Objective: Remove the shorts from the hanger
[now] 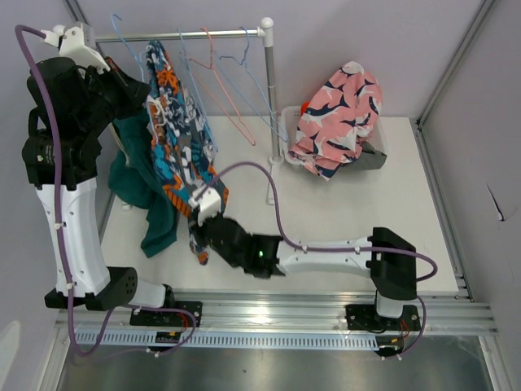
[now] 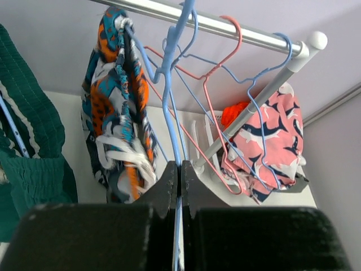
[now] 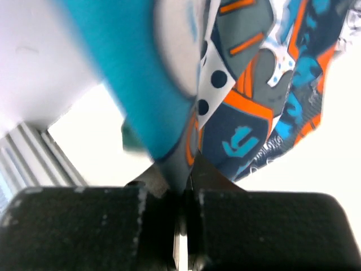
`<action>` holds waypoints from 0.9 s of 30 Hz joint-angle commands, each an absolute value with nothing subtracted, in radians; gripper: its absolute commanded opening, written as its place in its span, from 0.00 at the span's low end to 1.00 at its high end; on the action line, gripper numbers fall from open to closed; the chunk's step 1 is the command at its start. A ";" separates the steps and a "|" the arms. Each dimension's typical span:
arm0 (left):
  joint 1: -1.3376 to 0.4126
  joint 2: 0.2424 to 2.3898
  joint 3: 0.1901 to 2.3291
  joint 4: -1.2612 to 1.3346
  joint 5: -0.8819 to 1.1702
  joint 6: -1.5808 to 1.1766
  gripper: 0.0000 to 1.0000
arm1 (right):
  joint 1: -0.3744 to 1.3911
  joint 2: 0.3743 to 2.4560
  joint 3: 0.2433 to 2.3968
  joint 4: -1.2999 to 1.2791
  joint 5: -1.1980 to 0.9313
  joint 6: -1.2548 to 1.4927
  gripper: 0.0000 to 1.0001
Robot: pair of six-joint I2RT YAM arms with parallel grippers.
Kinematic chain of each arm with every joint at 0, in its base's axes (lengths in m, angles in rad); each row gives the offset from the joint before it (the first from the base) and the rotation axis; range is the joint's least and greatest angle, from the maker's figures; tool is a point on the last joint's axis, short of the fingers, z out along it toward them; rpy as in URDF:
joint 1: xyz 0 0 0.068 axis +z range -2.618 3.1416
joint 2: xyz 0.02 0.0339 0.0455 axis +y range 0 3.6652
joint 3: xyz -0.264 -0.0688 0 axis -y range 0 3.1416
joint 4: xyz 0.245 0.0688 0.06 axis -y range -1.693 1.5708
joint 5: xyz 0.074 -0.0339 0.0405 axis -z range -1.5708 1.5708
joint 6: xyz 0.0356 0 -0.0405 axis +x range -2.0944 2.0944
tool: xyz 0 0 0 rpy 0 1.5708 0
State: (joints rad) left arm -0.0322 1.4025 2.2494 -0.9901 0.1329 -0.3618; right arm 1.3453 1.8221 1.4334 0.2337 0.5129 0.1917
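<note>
The printed shorts carry a busy pattern of blue, orange, white and dark patches. In the right wrist view, white strips with dark dots and a teal mark shaped rather like a letter show close up, but nothing there can be read as a word.

These shorts hang bunched near the left end of the rail, caught on one arm of a blue hanger, and trail down towards the near edge of the table. The left gripper is closed tight on the lower wire of that hanger, its fingers pressed together with only the wire between them. The right gripper is pinched shut on the lower hem of the printed shorts, the cloth rising out from between its fingers.

The teal shorts, ribbed with pale stripes, hang just left of the printed pair. A pink hanger and more blue ones hang bare on the rail towards the post. Beyond the post, the pink shorts, printed with dark and white shapes, lie heaped over a grey bin, and a scrap of orange cloth shows beside them.
</note>
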 commanded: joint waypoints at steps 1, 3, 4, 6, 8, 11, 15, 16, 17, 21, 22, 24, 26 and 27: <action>-0.011 1.442 2.365 -0.908 0.114 -0.333 0.00 | 1.520 1.718 1.281 0.223 0.691 0.262 0.00; -0.005 1.456 2.376 -0.904 0.104 -0.327 0.00 | 1.601 1.694 1.189 0.192 0.767 0.345 0.00; -0.003 1.463 2.384 -0.897 0.104 -0.325 0.00 | 1.615 1.677 1.168 0.183 0.805 0.374 0.00; -0.003 1.465 2.379 -0.888 0.086 -0.318 0.00 | 1.629 1.667 1.146 0.141 0.822 0.440 0.00; -0.003 1.470 2.381 -0.891 0.089 -0.324 0.00 | 1.626 1.670 1.152 0.138 0.833 0.427 0.00; -0.003 1.427 2.332 -0.885 0.118 -0.344 0.00 | 1.589 1.698 1.212 0.164 0.845 0.327 0.00; -0.003 1.387 2.286 -0.885 0.097 -0.325 0.00 | 1.491 1.741 1.320 0.219 0.763 0.247 0.00; -0.003 1.393 2.295 -0.920 0.109 -0.327 0.00 | 1.468 1.752 1.344 0.232 0.743 0.224 0.00; -0.003 1.390 2.292 -0.933 0.124 -0.333 0.00 | 1.426 1.769 1.370 0.241 0.711 0.206 0.00; -0.003 1.211 2.037 -0.853 0.198 -0.377 0.00 | 1.309 1.851 1.566 0.239 0.640 0.115 0.00; -0.003 1.172 1.948 -0.832 0.195 -0.397 0.00 | 1.284 1.873 1.676 0.189 0.624 0.112 0.00; -0.003 1.115 1.841 -0.799 0.189 -0.406 0.00 | 1.231 1.923 1.779 0.123 0.585 0.121 0.00; -0.003 1.086 1.824 -0.801 0.172 -0.405 0.00 | 1.224 1.927 1.835 0.060 0.584 0.120 0.00; -0.003 1.089 1.841 -0.820 0.166 -0.397 0.00 | 1.238 1.890 1.815 0.054 0.583 0.120 0.00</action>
State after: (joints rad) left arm -0.0113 1.1114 1.8416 -0.8951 0.1596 -0.3775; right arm 1.2240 1.9289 1.7664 0.1089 0.6144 0.1509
